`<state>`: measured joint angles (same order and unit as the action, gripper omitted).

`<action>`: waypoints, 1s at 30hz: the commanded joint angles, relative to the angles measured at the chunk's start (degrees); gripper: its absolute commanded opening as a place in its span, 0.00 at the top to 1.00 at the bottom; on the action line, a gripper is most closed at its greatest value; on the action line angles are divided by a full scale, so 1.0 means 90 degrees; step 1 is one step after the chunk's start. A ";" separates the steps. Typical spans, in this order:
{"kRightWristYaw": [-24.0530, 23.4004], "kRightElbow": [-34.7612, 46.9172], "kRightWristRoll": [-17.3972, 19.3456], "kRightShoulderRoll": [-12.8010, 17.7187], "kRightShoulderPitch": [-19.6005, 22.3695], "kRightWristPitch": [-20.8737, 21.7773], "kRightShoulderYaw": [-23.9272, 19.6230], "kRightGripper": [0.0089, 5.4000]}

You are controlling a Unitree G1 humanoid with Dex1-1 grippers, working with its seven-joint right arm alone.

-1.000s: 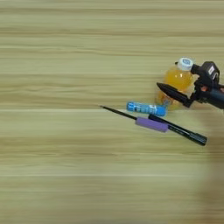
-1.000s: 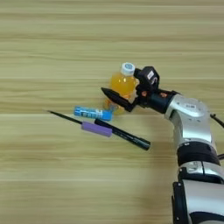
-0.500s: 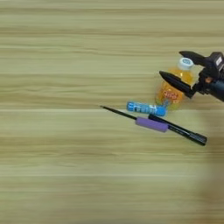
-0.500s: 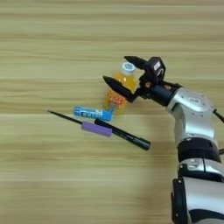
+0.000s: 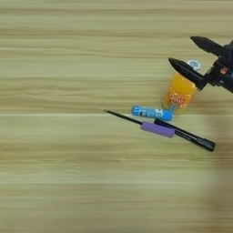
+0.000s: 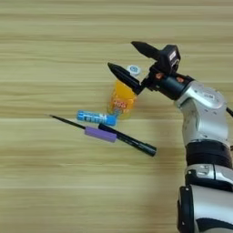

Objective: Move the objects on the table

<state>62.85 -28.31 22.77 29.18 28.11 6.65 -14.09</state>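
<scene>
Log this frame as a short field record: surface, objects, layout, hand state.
surface: wood-grain table
objects: orange juice bottle, blue tube, purple cylinder, black pen
layout: tube, cylinder and pen clustered just in front of the bottle; cylinder lies against the pen
hand: fingers spread, straddling the bottle's white cap, not gripping

Non-task item: one only, a thin dark cord point(image 6: 230, 111).
Cord, place: hard against the right edge of the right eye view, well to the right of the claw point(image 6: 122, 55) and lower in the picture.
Cord, lie: a short slanting stretch that runs out past the picture's edge, with neither end in sight.
Cord, attachment: cannot tell what it joins.
Cord, contact: well apart from the claw.
Cord, coverage: shows in the right eye view alone.
</scene>
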 commanded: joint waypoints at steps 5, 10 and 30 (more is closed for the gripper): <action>-0.0205 0.0944 0.0268 0.0308 0.0221 -0.0175 -0.0208 0.01; -0.0145 0.1402 0.0392 0.0462 0.0045 -0.0337 -0.0325 0.01; 0.1150 0.3016 0.0711 0.1249 -0.1856 -0.0909 -0.0381 0.01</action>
<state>73.84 -3.01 28.64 37.17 10.38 -2.13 -16.49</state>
